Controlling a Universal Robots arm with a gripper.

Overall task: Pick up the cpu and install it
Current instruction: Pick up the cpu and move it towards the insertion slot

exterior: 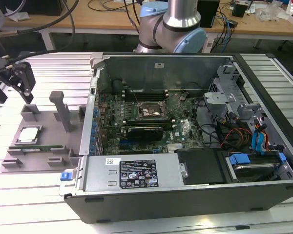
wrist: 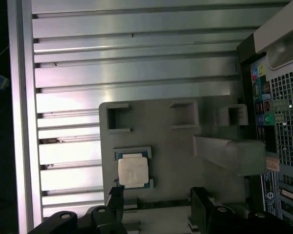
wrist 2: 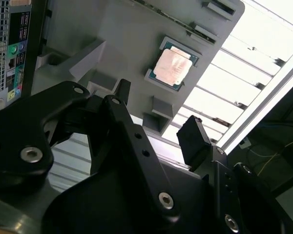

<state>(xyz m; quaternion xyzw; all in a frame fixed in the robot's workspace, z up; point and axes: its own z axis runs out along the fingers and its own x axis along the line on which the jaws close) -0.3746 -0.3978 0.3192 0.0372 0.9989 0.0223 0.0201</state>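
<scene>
First wrist view — end effector (wrist: 158,207) spread wide, empty, near the cpu (wrist: 133,171) on grey tray (wrist: 176,146).

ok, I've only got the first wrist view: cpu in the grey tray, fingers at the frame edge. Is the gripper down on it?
Observer: No. In the exterior view the gripper hangs apart from the cpu, off the far corner of the tray at the exterior view's left.
Operator: Socket free?
Observer: Looks so. The computer case lies open, and no silver chip shows in the motherboard socket.
Operator: Anything crowding the socket?
Observer: A long black card lies right beside it, on the side nearer the exterior camera.
</scene>
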